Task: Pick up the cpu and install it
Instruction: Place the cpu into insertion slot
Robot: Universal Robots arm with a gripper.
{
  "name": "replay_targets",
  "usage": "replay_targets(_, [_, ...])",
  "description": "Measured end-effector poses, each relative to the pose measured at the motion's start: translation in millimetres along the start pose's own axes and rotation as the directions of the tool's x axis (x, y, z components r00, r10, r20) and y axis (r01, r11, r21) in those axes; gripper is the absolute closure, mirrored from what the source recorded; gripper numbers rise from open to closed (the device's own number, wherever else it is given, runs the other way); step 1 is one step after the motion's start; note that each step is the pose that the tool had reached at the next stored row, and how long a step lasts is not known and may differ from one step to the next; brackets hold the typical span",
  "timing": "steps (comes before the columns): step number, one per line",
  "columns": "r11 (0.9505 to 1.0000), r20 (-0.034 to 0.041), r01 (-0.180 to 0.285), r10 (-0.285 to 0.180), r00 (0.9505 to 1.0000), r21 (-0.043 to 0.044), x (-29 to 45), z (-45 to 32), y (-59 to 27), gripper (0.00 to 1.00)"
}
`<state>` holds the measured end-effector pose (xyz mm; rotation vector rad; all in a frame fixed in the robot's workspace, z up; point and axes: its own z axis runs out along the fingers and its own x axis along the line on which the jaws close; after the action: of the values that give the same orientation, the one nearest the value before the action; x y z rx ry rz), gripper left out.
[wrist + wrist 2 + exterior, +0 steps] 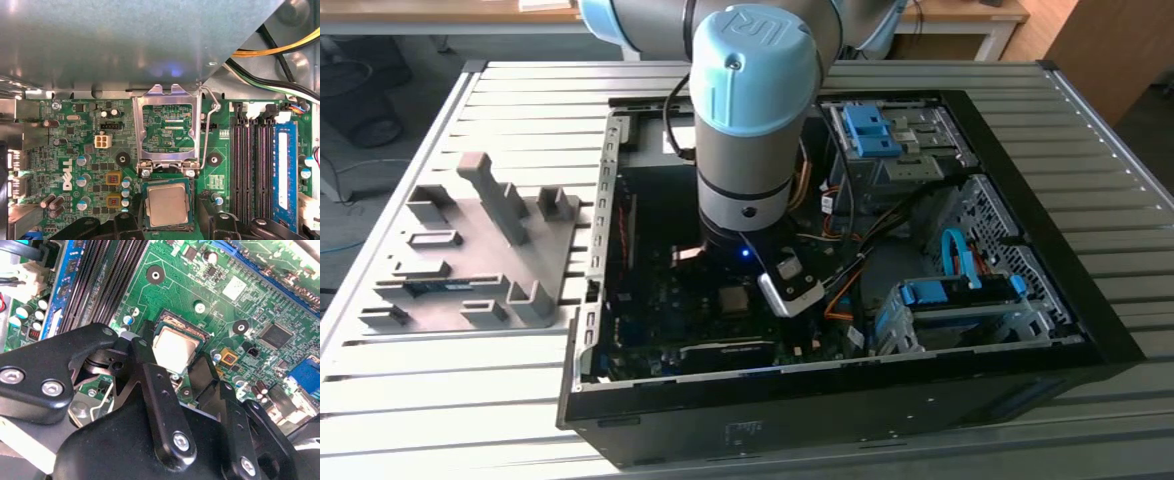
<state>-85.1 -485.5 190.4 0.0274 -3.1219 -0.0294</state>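
The gripper (170,216) is seen opened over the cpu (167,204). Its black fingers (150,385) are spread to either side of the chip, and a strip of socket (142,197) is left visible beside one finger. The cpu is laid flat in the socket, silver top upward. The socket's metal frame (139,125) is swung up on its hinge, and the wire lever (205,131) is lifted beside it.

On the motherboard (75,145), a blue memory stick (284,170) is seated in one slot beside dark slots (250,165). The board is housed in the open computer case (854,425), along with blue drive cages (871,130) and cables (280,50). A grey tray (467,262) is set beside the case on the slatted table (520,100); a small dark part in one recess cannot be made out.

In the exterior view, much of the board is hidden by the arm (747,120). In the first wrist view, the fingers are cut off at the picture's edge.
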Motion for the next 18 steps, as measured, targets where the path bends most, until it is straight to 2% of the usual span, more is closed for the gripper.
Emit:
replay_targets(4, [1.0000, 0.0001, 0.003, -0.003, 1.0000, -0.0051, 1.8, 2.2, 0.0, 0.46])
replay_targets(7, [1.0000, -0.0003, 0.005, -0.005, 1.0000, -0.0052, 2.6, 4.3, -0.2, 0.46])
replay_targets(18, [0.9999, -0.0002, 0.014, -0.014, 0.9999, -0.0055, 2.6, 4.6, -0.1, 0.48])
